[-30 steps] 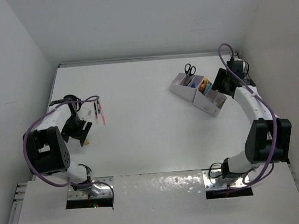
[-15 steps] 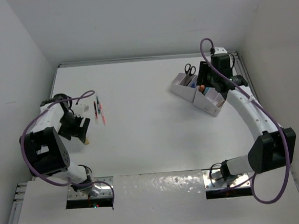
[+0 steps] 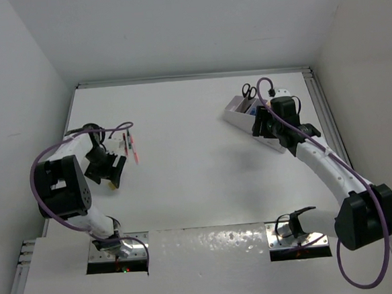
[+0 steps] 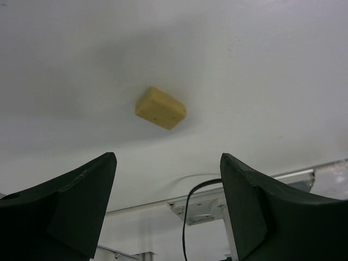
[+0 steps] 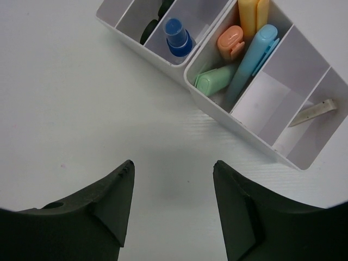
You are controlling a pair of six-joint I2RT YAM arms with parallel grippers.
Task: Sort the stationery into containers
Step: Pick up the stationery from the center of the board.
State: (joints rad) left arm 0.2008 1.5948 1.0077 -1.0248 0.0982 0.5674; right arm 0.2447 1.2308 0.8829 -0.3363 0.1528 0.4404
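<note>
A small yellow eraser lies on the white table just beyond the fingertips of my left gripper, which is open and empty. In the top view that left gripper hangs at the table's left side, beside two thin red pens. The white organiser holds a blue-capped bottle, an orange piece, a green piece and a light blue marker. My right gripper is open and empty over bare table just short of the organiser. Black-handled scissors stand in its far compartment.
A pale flat strip leans in the organiser's right-hand compartment. White walls close the table on the left, back and right. The left arm's purple cable loops over the left side near the pens.
The right arm has shifted a little left, from over the organiser's right part to just in front of its middle. The left gripper has stayed by the eraser, shifting only slightly.
</note>
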